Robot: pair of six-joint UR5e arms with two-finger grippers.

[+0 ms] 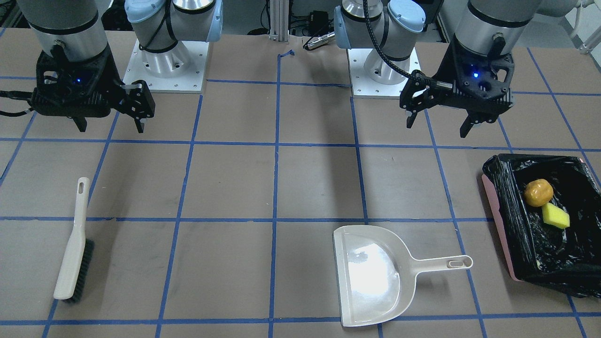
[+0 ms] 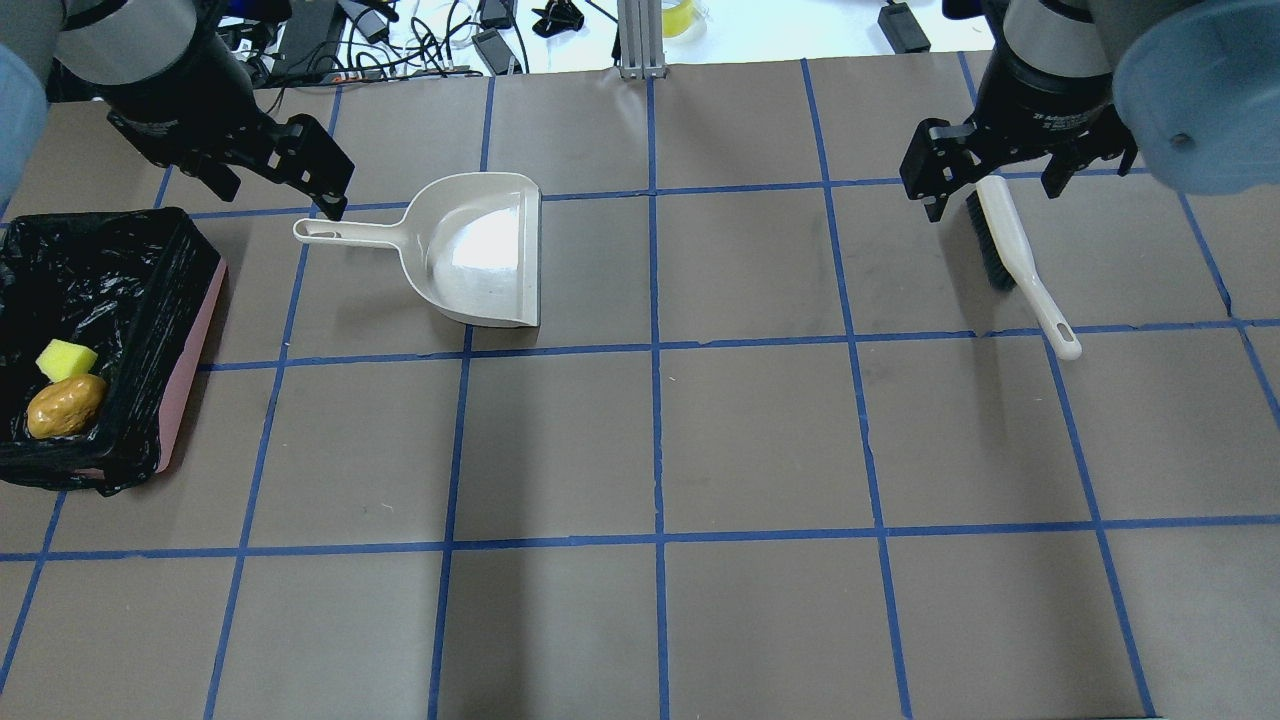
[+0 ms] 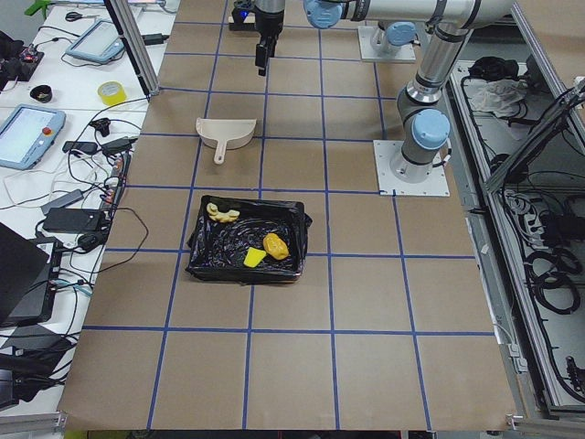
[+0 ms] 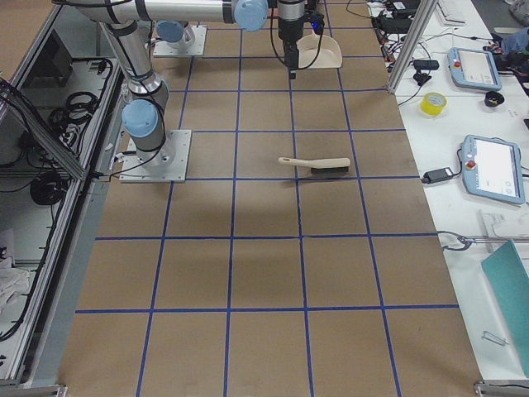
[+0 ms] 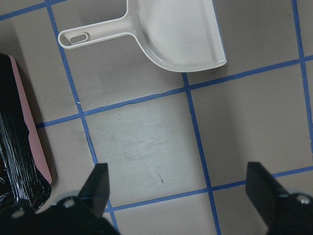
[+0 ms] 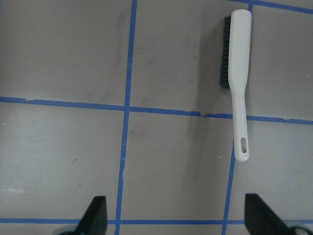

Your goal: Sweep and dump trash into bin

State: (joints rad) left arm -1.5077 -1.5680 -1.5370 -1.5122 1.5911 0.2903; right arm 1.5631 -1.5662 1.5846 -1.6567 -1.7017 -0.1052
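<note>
**Both grippers hanging open, all the trash sitting in the bin**

Left gripper first, since its fingers fill the bottom of its own wrist view. They're spread wide with nothing between them, just bare brown table with blue tape lines underneath. It's up in the air and not touching anything. Further out from the fingers is the cream dustpan. It lies flat and empty, with its handle pointing toward the bin side. The pink edge of the bin and its black bag liner peek in at the side of that same view.

Right gripper is the same deal: fingers wide apart, holding nothing, hovering over bare table. Out ahead of it lies the cream brush on its side. The dark bristles are at the far end, and the handle end with the hanging hole is nearer the gripper. Brush and dustpan are well apart, each on its own arm's half of the table.

Now the trash. From the front you can see the lumpy potato sitting right up against the yellow-green wedge on the crinkled black liner. The croissant only shows from the left end camera. It's in the bin too, off in another corner apart from the other two.
</note>
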